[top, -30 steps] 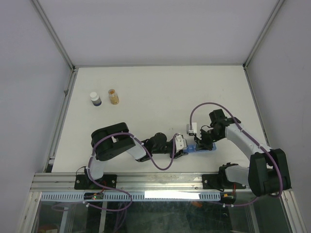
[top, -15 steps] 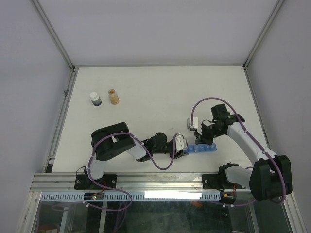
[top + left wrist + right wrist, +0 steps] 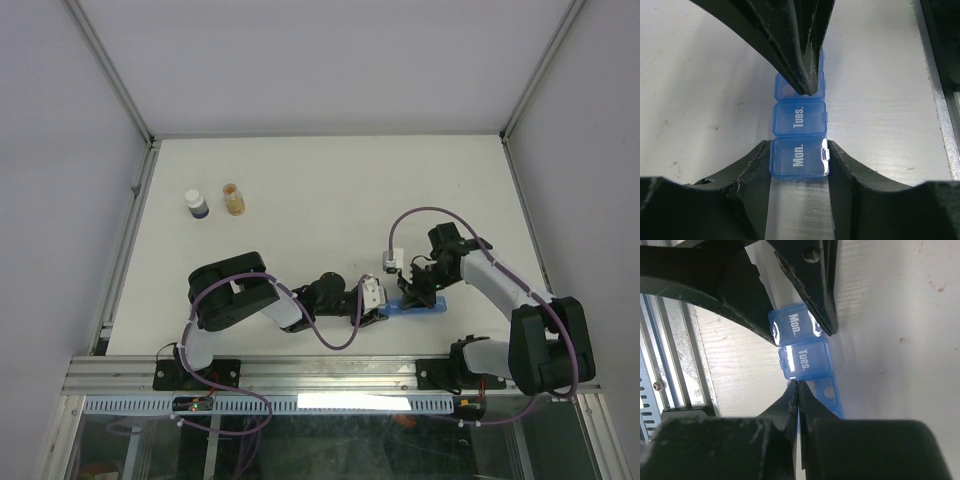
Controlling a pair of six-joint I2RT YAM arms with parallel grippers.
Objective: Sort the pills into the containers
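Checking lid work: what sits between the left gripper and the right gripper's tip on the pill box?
The Tues. compartment of the pill box, lid closed. The left wrist view shows it between the left gripper, clamping Mon., and the right gripper.

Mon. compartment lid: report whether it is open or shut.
Shut. The Mon. lid lies flat and flush on the pill organizer, label up, gripped between the fingers of the left gripper.

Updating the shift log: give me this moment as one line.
left gripper: shut on pill organizer, Mon. end | right gripper: shut, tips at compartment after Tues.
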